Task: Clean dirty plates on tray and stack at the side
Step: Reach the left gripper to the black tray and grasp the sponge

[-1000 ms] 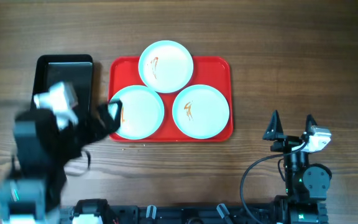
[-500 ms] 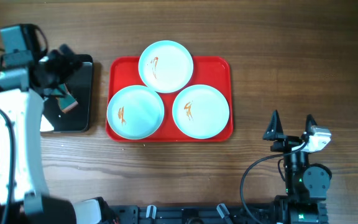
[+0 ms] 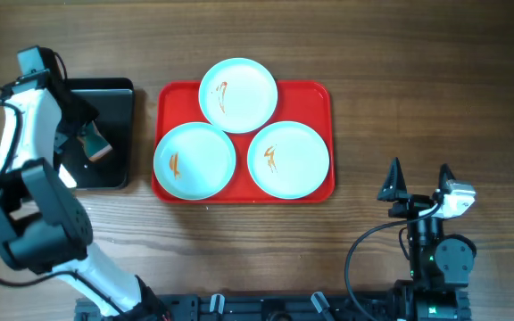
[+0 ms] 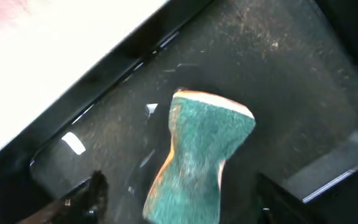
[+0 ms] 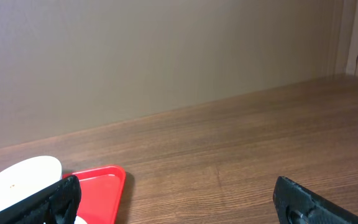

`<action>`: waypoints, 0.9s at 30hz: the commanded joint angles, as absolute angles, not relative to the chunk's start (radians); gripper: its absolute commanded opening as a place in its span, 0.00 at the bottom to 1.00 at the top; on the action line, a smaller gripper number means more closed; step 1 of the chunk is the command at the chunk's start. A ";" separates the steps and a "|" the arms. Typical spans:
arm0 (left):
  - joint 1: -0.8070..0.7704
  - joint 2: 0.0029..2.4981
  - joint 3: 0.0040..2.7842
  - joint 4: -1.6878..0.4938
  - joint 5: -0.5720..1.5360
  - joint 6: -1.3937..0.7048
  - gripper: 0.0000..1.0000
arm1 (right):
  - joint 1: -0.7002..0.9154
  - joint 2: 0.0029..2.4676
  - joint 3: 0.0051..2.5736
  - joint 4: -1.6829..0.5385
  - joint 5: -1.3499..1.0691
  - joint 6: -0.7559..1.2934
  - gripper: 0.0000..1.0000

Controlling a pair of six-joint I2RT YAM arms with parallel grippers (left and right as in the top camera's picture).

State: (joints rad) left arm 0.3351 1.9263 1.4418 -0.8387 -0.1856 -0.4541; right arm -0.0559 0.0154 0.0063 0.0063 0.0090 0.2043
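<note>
Far left: black tray (image 3: 119, 98) holds a green sponge (image 4: 204, 143), and the left gripper (image 4: 182, 186) straddles it with fingers spread, clear of its sides. Centre: red tray (image 3: 319, 94) carries three orange-smeared plates (image 3: 194, 160), the far one overhanging the rim. Right: open wooden table (image 3: 418, 71), where the right gripper (image 3: 418, 178) gapes wide, well apart.

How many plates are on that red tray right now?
3. The far plate overhangs the tray's back edge; the left plate and the right plate lie side by side nearer the robot. No stacking, so none seems hidden.
</note>
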 commanded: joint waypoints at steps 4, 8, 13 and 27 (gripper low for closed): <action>0.340 2.029 1.455 -0.814 -0.157 -0.422 0.67 | -0.059 0.010 0.005 0.010 0.027 0.191 1.00; 0.340 2.065 1.452 -0.813 -0.154 -0.422 0.67 | -0.059 0.010 0.005 0.010 0.027 0.191 1.00; 0.340 2.070 1.452 -0.801 -0.153 -0.422 0.65 | -0.059 0.010 0.005 0.010 0.027 0.191 1.00; 0.340 2.076 1.423 -0.755 -0.072 -0.366 0.43 | -0.059 0.010 0.005 0.010 0.027 0.191 1.00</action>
